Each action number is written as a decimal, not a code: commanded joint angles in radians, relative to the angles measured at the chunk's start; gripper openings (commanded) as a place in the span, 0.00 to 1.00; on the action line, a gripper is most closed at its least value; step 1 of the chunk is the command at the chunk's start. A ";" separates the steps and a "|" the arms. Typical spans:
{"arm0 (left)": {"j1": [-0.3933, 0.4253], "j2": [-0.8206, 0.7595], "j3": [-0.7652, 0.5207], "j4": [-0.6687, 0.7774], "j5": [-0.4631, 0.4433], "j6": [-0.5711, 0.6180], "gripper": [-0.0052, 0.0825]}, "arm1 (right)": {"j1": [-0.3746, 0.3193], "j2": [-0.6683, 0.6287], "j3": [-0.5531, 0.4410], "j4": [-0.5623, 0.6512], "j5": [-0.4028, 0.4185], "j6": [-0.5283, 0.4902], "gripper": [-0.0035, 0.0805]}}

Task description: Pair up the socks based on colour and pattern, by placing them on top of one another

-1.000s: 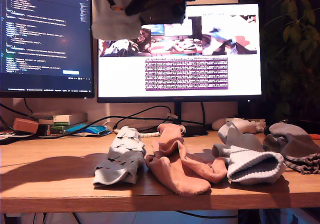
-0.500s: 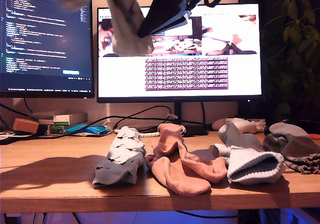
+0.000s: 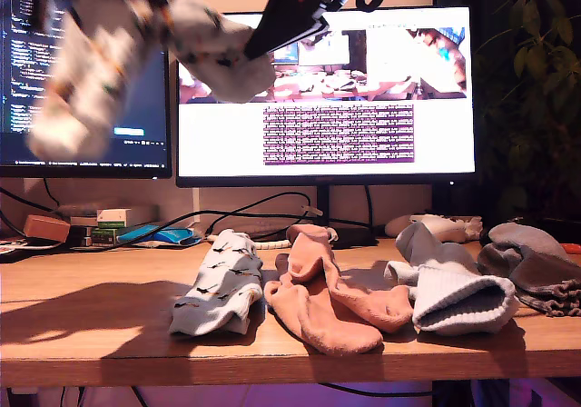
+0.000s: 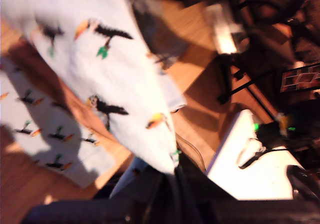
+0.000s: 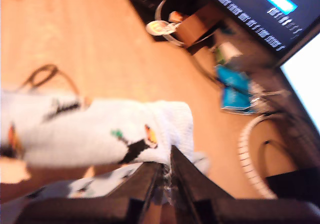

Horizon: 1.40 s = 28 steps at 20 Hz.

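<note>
A pale printed sock point(image 3: 204, 44) hangs high in front of the monitors, blurred and stretched toward the exterior view's left. A dark arm point(image 3: 295, 12) at top centre holds one end. My first gripper point(image 4: 170, 176) is shut on a narrow end of this sock point(image 4: 115, 74). My second gripper point(image 5: 166, 171) is shut on its ribbed cuff point(image 5: 172, 121). Its match point(image 3: 218, 284) lies flat on the desk. Beside that, toward the exterior view's right, lie the salmon-pink socks point(image 3: 327, 307), the light ribbed socks point(image 3: 454, 298) and the grey socks point(image 3: 536, 266).
Two monitors point(image 3: 363, 89) stand at the back of the desk, with cables, a stack of books point(image 3: 113, 218) and a brown box point(image 3: 45, 228) under them. A white controller point(image 3: 436, 225) lies behind the ribbed socks. A plant point(image 3: 536, 80) fills the exterior view's right.
The held sock has swung out toward the exterior view's left and spread wide. The dark arm at top centre has tilted and risen a little. The socks on the desk lie as before.
</note>
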 commanded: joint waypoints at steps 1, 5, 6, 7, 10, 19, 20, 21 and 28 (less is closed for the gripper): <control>-0.012 0.059 0.000 0.013 -0.008 0.005 0.06 | 0.004 0.057 0.002 0.039 0.003 -0.031 0.03; -0.012 0.153 0.000 0.103 -0.010 -0.072 0.06 | 0.004 0.137 0.002 0.129 0.014 -0.081 0.03; -0.012 0.171 0.000 0.117 -0.011 -0.097 0.06 | 0.004 0.153 0.002 0.154 0.016 -0.098 0.03; -0.012 0.191 0.000 0.121 -0.011 -0.138 0.06 | 0.003 0.170 0.002 0.178 0.017 -0.114 0.03; -0.018 0.248 0.000 0.135 -0.011 -0.165 0.06 | -0.022 0.214 0.002 0.231 0.016 -0.129 0.03; -0.035 0.390 0.000 0.290 -0.053 -0.249 0.06 | -0.050 0.324 0.002 0.356 0.016 -0.124 0.03; -0.035 0.401 0.000 0.308 -0.058 -0.264 0.06 | -0.049 0.338 0.002 0.370 0.019 -0.124 0.03; -0.035 0.413 0.000 0.327 -0.058 -0.298 0.06 | -0.049 0.349 0.002 0.380 0.023 -0.125 0.03; -0.035 0.454 0.000 0.391 -0.159 -0.312 0.06 | -0.062 0.406 0.002 0.451 0.059 -0.124 0.03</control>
